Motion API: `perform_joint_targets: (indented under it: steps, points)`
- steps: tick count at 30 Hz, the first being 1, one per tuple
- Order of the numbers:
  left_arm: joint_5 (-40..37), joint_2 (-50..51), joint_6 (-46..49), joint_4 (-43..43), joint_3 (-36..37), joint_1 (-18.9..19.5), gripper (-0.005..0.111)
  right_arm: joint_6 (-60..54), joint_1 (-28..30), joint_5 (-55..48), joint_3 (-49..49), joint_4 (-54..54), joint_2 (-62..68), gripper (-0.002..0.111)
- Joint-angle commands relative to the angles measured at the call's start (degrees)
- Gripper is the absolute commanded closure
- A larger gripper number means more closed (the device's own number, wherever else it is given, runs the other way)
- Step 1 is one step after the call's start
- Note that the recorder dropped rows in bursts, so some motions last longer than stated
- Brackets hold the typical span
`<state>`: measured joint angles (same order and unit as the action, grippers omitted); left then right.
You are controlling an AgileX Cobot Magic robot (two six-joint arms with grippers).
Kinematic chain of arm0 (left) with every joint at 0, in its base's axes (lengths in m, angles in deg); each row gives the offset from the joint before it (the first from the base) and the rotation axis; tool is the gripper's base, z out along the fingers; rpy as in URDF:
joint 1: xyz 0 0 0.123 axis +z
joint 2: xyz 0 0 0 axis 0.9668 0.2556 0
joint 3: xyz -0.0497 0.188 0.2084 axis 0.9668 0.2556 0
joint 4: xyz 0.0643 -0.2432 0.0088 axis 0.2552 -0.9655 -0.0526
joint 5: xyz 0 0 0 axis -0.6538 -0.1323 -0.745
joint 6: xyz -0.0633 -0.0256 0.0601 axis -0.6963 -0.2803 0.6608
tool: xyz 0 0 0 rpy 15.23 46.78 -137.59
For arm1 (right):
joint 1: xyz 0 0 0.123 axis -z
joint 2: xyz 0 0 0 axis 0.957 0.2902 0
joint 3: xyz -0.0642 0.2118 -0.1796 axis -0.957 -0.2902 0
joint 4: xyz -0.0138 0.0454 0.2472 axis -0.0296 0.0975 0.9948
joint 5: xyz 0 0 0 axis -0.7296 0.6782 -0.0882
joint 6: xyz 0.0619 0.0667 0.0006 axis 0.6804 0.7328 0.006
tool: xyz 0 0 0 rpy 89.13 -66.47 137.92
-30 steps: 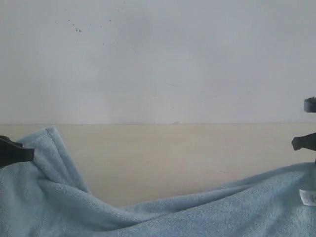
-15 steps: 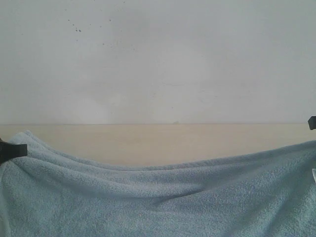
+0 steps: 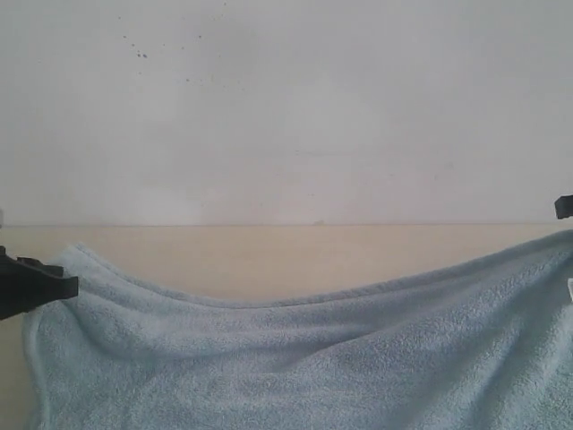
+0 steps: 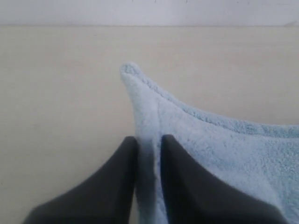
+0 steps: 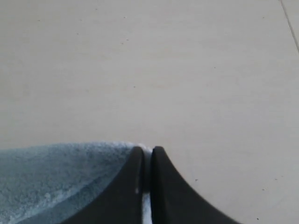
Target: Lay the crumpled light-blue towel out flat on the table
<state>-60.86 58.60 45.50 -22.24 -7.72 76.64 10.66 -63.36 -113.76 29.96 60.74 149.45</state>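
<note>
Above the surface (image 3: 295, 255), from nine to three o'clock, the towel (image 3: 304, 358) hung in folds, sagging in the middle. The left pincer (image 4: 148, 142) and right pincer (image 5: 146, 154) each clamped a far corner. Next probably came letting go of both, gently.

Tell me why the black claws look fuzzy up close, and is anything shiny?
Left wrist view: the left gripper sits very near the lens, so its edges blur; the towel looks sharper. Right wrist view: the right gripper is soft too. Exterior view: flat, even light, no glare, faint shadows in the folds.
</note>
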Motion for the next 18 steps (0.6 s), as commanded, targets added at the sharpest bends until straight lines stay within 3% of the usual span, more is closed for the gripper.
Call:
perform_joint_targets:
  steps: [1, 4, 6, 9, 14, 15, 18]
  points:
    - [1.27, 2.32, 2.04, -1.03, -1.58, 0.19, 0.063, -1.84, 0.41, 0.74, 0.04, -0.21, 3.8, 0.108]
    - [1.27, 3.89, 3.08, -1.8, -2.53, 0.19, 0.042, -1.98, 0.41, 1.08, 0.04, -0.21, 5.5, 0.108]
    - [1.16, 4.49, 3.0, -1.78, -3.37, 0.19, 0.036, -1.98, 0.41, 1.57, 0.04, -0.21, 6.07, 0.107]
    - [1.16, 4.65, 2.69, -1.78, -4.89, 0.19, 0.035, -2.25, 0.41, 2.76, 0.04, -0.21, 6.2, 0.097]
    - [1.26, 2.04, -9.07, 1.08, -6.45, -0.02, 0.035, -2.25, 0.41, 3.44, 0.04, -0.21, 6.08, 0.063]
    - [1.49, 1.14, -10.78, 3.95, -6.45, -0.02, 0.035, -2.25, 0.41, 3.22, 0.04, -0.21, 6.08, 0.055]
    - [1.62, -0.84, -15.49, 16.89, -6.45, -0.02, 0.037, -2.25, 0.41, 2.15, 0.04, 0.37, 5.76, 0.046]
